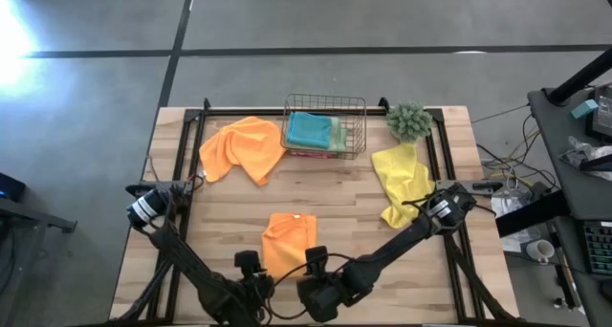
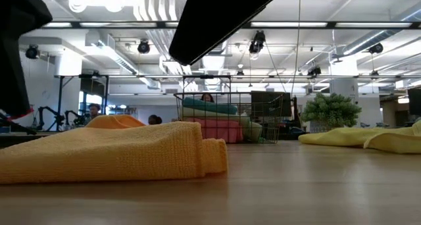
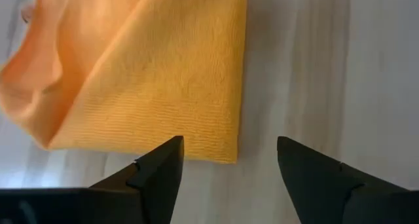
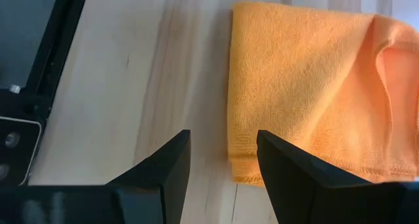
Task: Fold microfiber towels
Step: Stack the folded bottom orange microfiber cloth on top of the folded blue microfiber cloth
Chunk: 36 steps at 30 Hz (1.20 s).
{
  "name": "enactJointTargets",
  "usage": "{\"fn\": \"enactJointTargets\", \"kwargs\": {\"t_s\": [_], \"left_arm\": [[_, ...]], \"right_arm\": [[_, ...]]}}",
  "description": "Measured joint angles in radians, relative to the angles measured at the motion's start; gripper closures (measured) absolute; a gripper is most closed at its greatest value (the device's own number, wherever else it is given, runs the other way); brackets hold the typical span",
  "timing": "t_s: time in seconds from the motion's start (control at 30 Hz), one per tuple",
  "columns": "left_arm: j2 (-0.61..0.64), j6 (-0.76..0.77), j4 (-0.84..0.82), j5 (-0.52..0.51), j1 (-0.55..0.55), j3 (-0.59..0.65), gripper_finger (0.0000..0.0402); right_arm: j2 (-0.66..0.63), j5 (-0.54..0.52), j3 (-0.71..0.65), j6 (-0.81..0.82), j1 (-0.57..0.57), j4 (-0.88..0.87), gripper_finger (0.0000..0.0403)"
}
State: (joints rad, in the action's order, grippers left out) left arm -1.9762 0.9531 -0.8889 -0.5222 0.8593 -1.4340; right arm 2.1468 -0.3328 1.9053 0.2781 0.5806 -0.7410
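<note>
Both grippers — left gripper (image 3: 229, 162) and right gripper (image 4: 222, 155) — hang spread and empty beside the folded orange towel (image 1: 288, 242), whose loose upper layer could spring open if snagged.

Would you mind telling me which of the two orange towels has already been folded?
The orange towel near the table's front edge, between both grippers, lies folded into a neat rectangle. The other orange towel, left of the wire basket, lies crumpled.

Grey concrete floor (image 1: 316, 21) surrounds the wooden table (image 1: 335, 198) — a cluttered desk (image 1: 583, 174) stands to one side. Beyond, white ceiling ducts (image 2: 154, 8), strip lights (image 2: 342, 24) and seated people (image 2: 92, 111) — an open workshop hall.
</note>
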Motion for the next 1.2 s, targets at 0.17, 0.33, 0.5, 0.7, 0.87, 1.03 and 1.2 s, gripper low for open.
{"fn": "enactJointTargets", "kwargs": {"t_s": [0.17,0.33,0.5,0.7,0.87,1.03,1.2], "left_arm": [[0.0,-0.066,0.078,-0.008,-0.01,0.056,0.0172],[0.0,-0.125,0.139,-0.008,-0.022,0.088,0.0172],[0.0,-0.123,0.163,-0.007,-0.032,0.131,0.0172],[0.0,-0.123,0.181,-0.007,-0.052,0.15,0.0172],[0.005,-0.121,0.235,-0.012,-0.066,0.197,0.0172],[0.006,-0.121,0.242,-0.008,-0.07,0.209,0.0172],[0.005,-0.125,0.242,-0.026,-0.083,0.218,0.0183]], "right_arm": [[0.016,-0.003,-0.001,-0.008,-0.009,0.015,0.0236],[0.047,-0.002,-0.005,-0.014,-0.014,0.02,0.0236],[0.075,-0.008,-0.004,-0.018,-0.023,0.019,0.0236],[0.103,-0.009,-0.005,-0.019,-0.039,0.015,0.0236],[0.114,-0.028,-0.004,-0.018,-0.058,0.011,0.0236],[0.114,-0.034,-0.004,-0.005,-0.086,-0.007,0.0236],[0.114,-0.022,-0.007,0.009,-0.117,-0.015,0.024]]}}
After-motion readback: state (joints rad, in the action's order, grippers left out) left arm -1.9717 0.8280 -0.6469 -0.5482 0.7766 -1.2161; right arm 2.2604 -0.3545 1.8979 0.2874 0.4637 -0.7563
